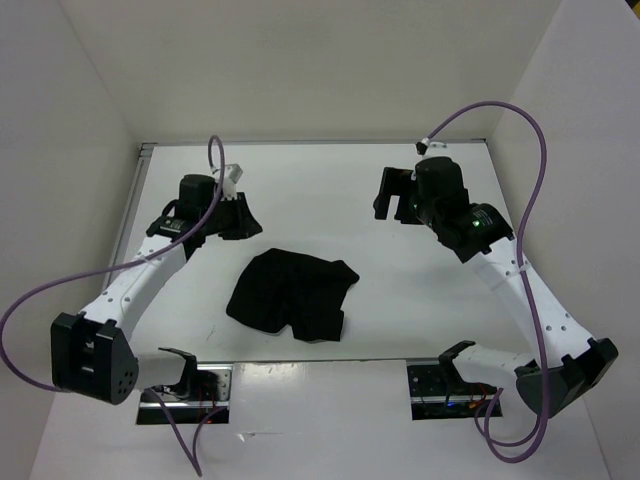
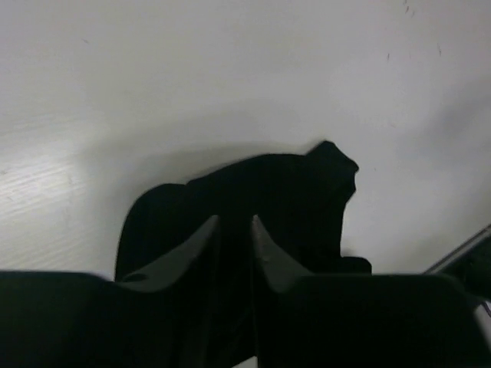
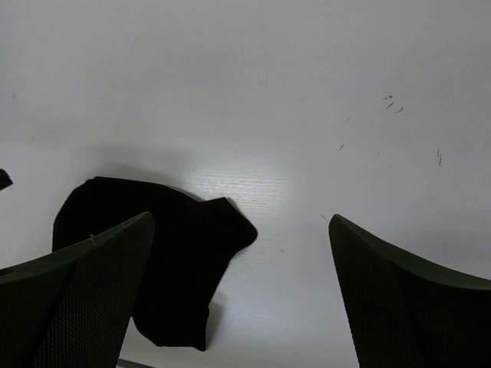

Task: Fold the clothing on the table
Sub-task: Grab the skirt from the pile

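— Well, how do the jaws stand?

— The left gripper has its jaws only a narrow slit apart, with nothing between them. Seen from above, it hangs over bare bench, apart from the clothing. The right gripper has its jaws spread wide, also empty, raised over the far right of the bench.

— And where is the garment?

— Crumpled in the middle of the bench, somewhat toward the near edge, touching neither gripper. One pointed corner sticks out toward the right.

— Room to move?

— White surface lies open all round it: a broad stretch behind, and strips to the left and right. Walls close in the left, back and right sides. The bench's near edge runs close to the garment's near hem.

— Anything hard to read?

— Plenty. The black fabric shows no seams or folds, so I cannot tell waistband from leg. In the left wrist view the dark jaws merge with the cloth behind them and cover its lower part. In the right wrist view one jaw hides the garment's left side.
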`<action>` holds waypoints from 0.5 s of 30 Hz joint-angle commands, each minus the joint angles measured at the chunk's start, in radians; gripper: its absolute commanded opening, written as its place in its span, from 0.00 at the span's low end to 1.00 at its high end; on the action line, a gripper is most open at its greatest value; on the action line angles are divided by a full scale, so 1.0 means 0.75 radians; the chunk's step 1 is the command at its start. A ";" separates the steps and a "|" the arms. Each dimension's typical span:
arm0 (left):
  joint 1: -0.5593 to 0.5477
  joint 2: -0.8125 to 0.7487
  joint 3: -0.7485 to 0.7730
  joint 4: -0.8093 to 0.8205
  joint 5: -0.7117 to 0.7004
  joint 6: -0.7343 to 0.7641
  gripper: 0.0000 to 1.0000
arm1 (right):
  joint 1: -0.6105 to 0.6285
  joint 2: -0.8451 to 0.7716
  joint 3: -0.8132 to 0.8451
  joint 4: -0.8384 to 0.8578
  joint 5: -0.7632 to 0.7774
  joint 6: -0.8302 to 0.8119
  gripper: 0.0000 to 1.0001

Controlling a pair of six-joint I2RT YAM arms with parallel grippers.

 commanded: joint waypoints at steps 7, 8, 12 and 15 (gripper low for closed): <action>-0.137 0.146 -0.014 -0.189 0.095 0.173 0.36 | -0.008 -0.044 -0.045 0.022 -0.028 0.061 0.98; -0.160 0.160 -0.032 -0.189 0.095 0.159 0.40 | -0.008 -0.058 -0.059 0.022 -0.041 0.073 0.98; -0.213 0.226 -0.045 -0.174 0.081 0.159 0.46 | -0.008 -0.083 -0.088 0.022 -0.053 0.100 0.97; -0.264 0.338 -0.029 -0.191 0.069 0.171 0.47 | -0.008 -0.111 -0.112 0.022 -0.065 0.114 0.97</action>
